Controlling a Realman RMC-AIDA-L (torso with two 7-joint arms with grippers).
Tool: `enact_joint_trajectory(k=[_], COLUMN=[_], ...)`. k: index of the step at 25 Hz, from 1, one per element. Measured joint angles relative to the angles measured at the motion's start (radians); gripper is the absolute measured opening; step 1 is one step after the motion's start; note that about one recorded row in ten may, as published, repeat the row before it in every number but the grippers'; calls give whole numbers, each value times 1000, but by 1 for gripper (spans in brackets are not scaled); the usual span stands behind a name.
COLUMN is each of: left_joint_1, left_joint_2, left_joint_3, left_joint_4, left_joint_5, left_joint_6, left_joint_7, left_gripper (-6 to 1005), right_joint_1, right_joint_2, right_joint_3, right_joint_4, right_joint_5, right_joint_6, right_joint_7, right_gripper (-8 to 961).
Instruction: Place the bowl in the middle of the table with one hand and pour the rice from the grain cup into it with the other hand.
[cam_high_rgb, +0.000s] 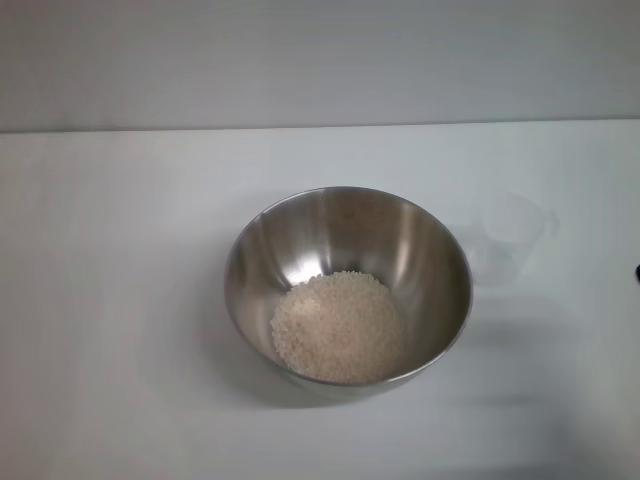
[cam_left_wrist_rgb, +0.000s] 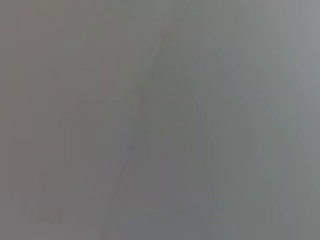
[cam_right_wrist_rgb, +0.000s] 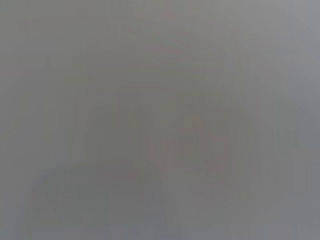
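Inspector: Where are the grippers standing?

Operator: I'm seeing neither, so their state is unknown. Rice (cam_high_rgb: 338, 327) is lying in the bowl (cam_high_rgb: 300, 225), mid-table (cam_high_rgb: 110, 300); grain cup (cam_high_rgb: 507, 238) is standing empty just right of it.

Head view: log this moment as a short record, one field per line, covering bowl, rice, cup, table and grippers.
bowl: steel bowl upright near the middle of the table
rice: pale heap of rice in the bowl's bottom, toward its near side
grain cup: clear grain cup upright on the table to the bowl's right, apart from it; looks empty
left gripper: not in view
right gripper: not in view; only a dark sliver at the head view's right edge
wrist views: show nothing that can be made out
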Motion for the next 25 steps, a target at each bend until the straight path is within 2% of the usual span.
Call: enact_joint_trajectory(k=[4, 7, 12, 14, 19, 25], left_joint_1=[0, 0, 0, 0, -2, -3], left_joint_2=[-5, -5, -12, -14, -15, -16], left_joint_3=[-12, -13, -33, -45, -63, -77], left_joint_4=[20, 22, 22, 22, 24, 24], left_joint_5=[0, 0, 0, -1, -1, -2], left_joint_6=[-6, -16, -44, -58, -62, -64], left_joint_7=[51, 84, 156, 182, 209, 217], left_gripper=[649, 651, 657, 684, 811, 851], right_joint_1=[55, 71, 85, 88, 97, 106], right_joint_2=[0, 0, 0, 0, 0, 2], right_joint_3=[10, 17, 44, 67, 93, 107], right_joint_4=[-66, -80, -98, -106, -113, -130], right_joint_5=[7, 8, 8, 9, 9, 10], right_joint_6=[-42, -53, -62, -65, -66, -64], right_joint_7=[72, 73, 76, 77, 77, 74], right_gripper=[158, 165, 395, 621, 672, 672])
